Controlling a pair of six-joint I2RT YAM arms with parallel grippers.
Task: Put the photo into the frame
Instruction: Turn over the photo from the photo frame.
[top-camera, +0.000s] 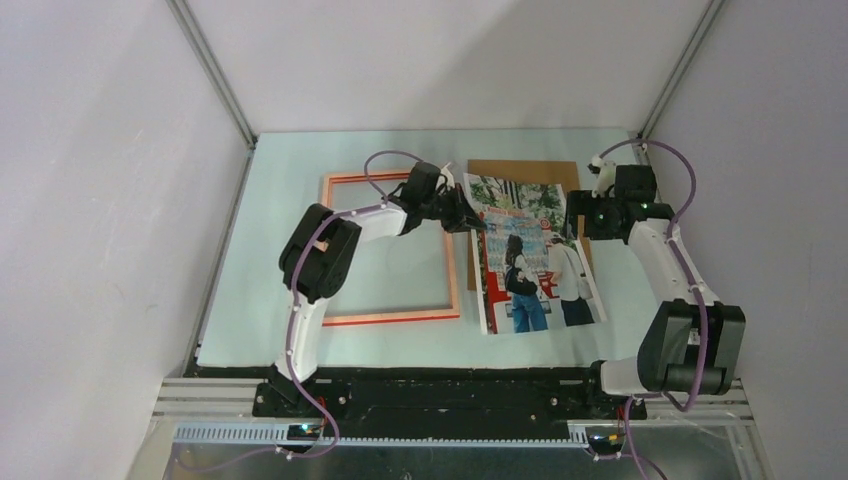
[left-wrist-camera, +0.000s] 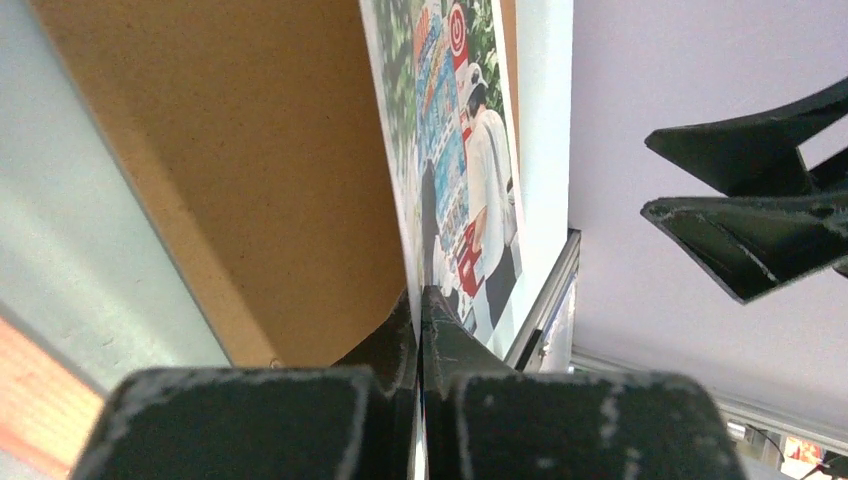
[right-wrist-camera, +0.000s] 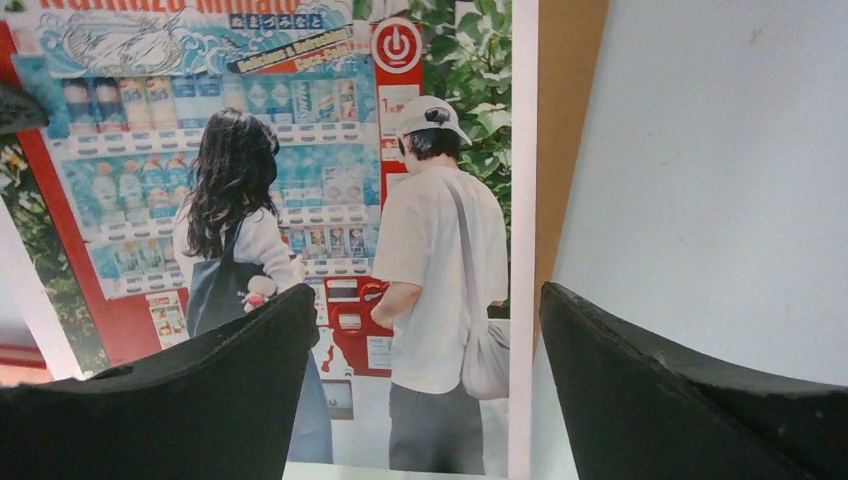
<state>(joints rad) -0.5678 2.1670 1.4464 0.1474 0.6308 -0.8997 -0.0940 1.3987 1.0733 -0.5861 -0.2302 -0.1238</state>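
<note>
L claw (left-wrist-camera: 420, 300) shut tight on photo's (top-camera: 535, 270) frame-side edge, near the far corner; that edge looks raised off the brown board (top-camera: 520, 170). Photo face up, partly over board, just right of frame (top-camera: 390, 317), not in it. Frame flat on counter (top-camera: 290, 160), pale orange side up. R claw (right-wrist-camera: 425, 310) wide open over photo's other edge, gripping nothing.
</note>
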